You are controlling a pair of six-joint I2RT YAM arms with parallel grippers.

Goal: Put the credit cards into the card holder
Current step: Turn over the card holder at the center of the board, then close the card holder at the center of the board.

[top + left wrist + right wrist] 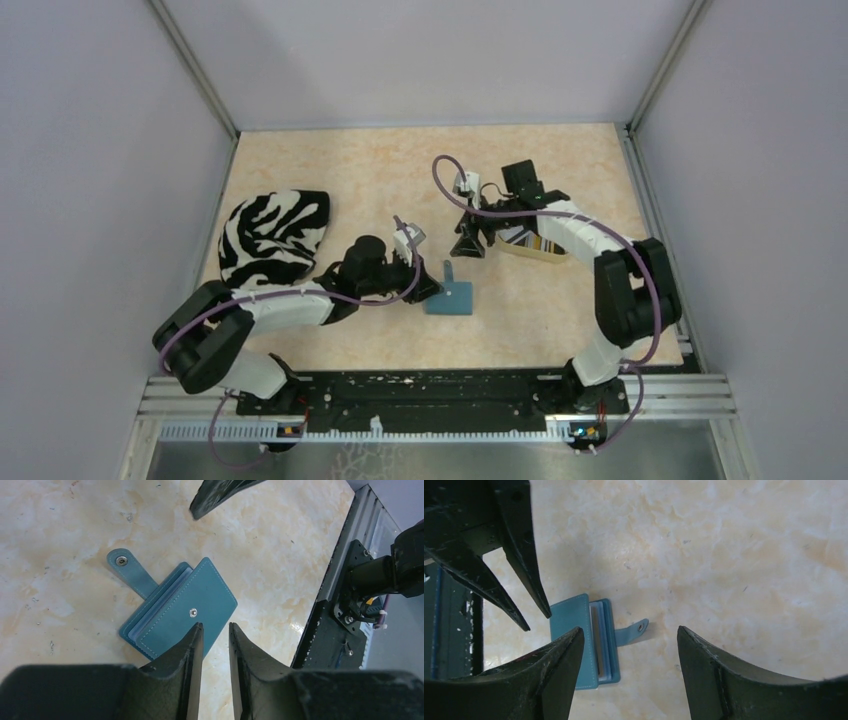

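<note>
While the card holder (180, 605) lies flat on the table (60, 540) with its cover down and only the snap tab (122, 561) undone, no card can go in. Left gripper (215, 625) hangs at the holder's near edge, jaws a narrow slit apart, nothing seen between them; cannot tell whether a tip touches the cover. Right gripper (629, 629) hovers above the holder, jaws wide, empty. Cards (524, 239) sit well apart from the holder, in a pale tray (545, 254) under the right arm, mostly hidden. Risks, as judged: a tip pressing on the smooth cover may skid the holder across the table instead of lifting the flap. A pinch could take cover and inner sleeves together, so the whole holder comes up shut. Both grippers crowd one small spot and may knock fingers. The cover may also fall shut if released before a card arrives.
</note>
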